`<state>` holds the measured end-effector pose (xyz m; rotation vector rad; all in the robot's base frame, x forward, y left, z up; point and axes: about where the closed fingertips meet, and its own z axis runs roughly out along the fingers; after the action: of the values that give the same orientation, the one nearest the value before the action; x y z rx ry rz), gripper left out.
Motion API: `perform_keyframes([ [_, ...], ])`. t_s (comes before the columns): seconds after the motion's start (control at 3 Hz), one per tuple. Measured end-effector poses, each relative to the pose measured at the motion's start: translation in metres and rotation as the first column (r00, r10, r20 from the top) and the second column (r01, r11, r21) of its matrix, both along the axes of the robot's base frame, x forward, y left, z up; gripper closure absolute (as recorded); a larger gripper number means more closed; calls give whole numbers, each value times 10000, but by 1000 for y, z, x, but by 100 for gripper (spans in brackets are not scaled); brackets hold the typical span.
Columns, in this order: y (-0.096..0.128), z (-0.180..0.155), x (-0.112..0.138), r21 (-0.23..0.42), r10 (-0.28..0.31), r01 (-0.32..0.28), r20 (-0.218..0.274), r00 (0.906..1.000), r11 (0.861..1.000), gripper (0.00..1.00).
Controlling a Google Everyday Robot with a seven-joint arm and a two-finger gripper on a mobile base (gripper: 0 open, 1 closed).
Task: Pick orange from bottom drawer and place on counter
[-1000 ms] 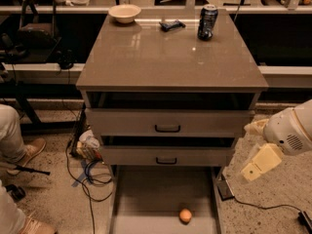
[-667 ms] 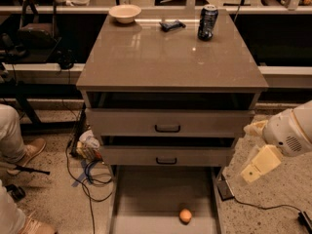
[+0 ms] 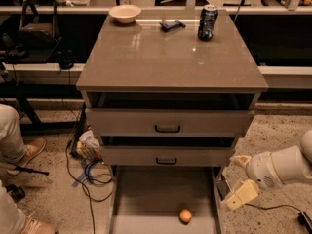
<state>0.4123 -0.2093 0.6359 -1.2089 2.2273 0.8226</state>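
A small round orange [image 3: 185,215] lies on the flat floor of the grey-beige pulled-out bottom drawer [image 3: 146,194], near its front end and right of the middle, touching neither side rail. The robot's cream-coloured two-finger pincer [image 3: 238,178] hangs outside that drawer, just beyond its right rail and above the speckled floor, at the end of a white rounded arm [image 3: 280,165] that comes in from the right edge. Its two fingers are spread apart with nothing between them (released, then), and it is well apart from the orange. Above the bottom drawer, two shallower drawers with black handles, the upper drawer [image 3: 167,122] and the middle drawer [image 3: 166,156], stand partly pulled out. The glossy grey-brown square counter [image 3: 170,57] on top carries a cream bowl [image 3: 125,12] at its back left corner, a dark soda can [image 3: 207,22] upright at the back right, and a small dark flat object [image 3: 172,26] between them. On the left, a person's light-trousered leg [image 3: 9,130] and tan shoe [image 3: 30,151] show beside loose cables [image 3: 87,177] on the floor.
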Motion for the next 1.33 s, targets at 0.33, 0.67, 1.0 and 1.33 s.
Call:
perform_keyframes([
  [0.33,0,0,0,0,-1,1,1,10000,10000,0],
  [0.67,-8,-32,10,-38,-287,288,224,9993,9996,0],
  [1.0,-19,-87,27,-16,-495,498,660,9966,9988,0],
  [1.33,-19,-151,43,95,-654,649,672,9956,9978,0],
])
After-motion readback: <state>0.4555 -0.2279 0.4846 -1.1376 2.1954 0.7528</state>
